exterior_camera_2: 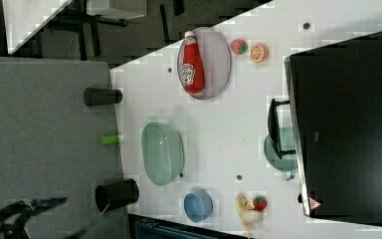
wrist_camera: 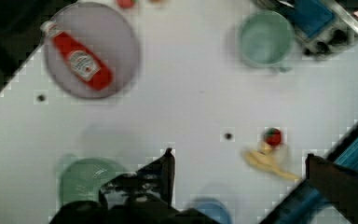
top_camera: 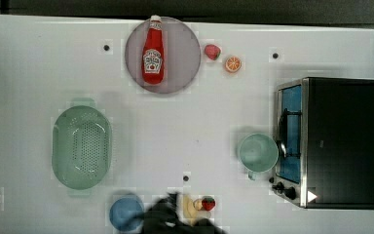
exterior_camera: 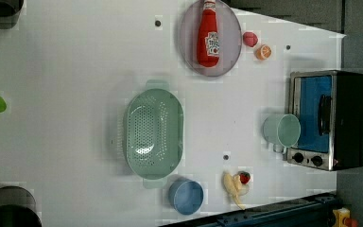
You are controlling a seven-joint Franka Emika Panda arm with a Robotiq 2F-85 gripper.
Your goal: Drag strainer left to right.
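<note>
Strainer [top_camera: 82, 147] well apart from jaws (spread wide)

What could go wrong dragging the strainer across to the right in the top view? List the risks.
1. The mug stands in front of the toaster oven on the top view's right; a long drag could knock it.
2. The open tool is not yet at the strainer; a shallow hook on its rim may slip or tip it.

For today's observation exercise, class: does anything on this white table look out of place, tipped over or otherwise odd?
One thing stands out: the red plastic ketchup bottle lies flat on its side on the round grey plate rather than standing. The pale mint-green oval strainer and the round mint-green mug sit open side up, and nothing looks spilled.
</note>
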